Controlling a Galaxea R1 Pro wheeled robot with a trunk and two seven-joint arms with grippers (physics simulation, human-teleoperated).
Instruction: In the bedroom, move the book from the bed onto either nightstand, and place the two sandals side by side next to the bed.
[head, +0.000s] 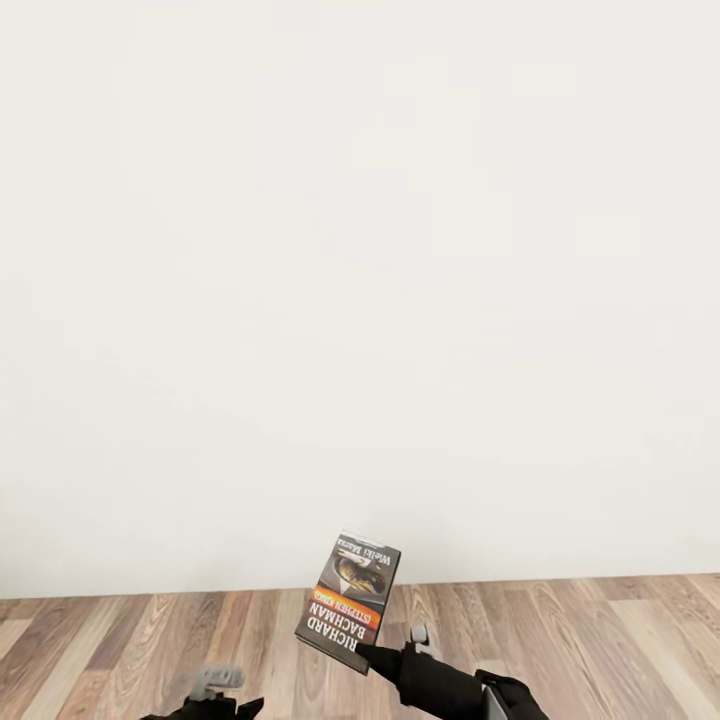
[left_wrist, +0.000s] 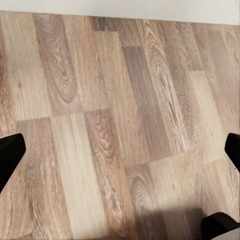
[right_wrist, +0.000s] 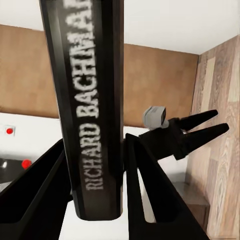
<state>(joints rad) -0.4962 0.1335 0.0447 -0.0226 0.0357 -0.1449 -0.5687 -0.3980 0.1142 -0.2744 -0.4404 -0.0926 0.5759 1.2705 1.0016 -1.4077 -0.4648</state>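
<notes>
Book (head: 349, 601) in my right gripper (head: 372, 652) is the main thing I see. In the head view I hold it up in the air, low and at about the middle, in front of a plain white wall (head: 360, 270). The cover faces me. It has a dark photo, an orange band and white letters that read upside down. The book tilts a little to one side. My black fingers grip its lower corner.

In the right wrist view the book's spine (right_wrist: 92, 107) stands up tall between my two black fingers (right_wrist: 35, 195). The fingers are closed tight on it, one on each side. White letters run along the dark spine. Past the book I see my left gripper (right_wrist: 207, 125), with its two thin fingers a little apart and nothing between them. Behind it are wood floor and a white wall.

In the head view the left gripper (head: 215, 700) sits at the very bottom edge, left of the book and well apart from it.

In the left wrist view I look down at the wood-plank floor (left_wrist: 115, 125). The dark fingertips (left_wrist: 10, 155) show at the two sides, far apart from each other. A strip of white wall runs along the far edge of the floor.
</notes>
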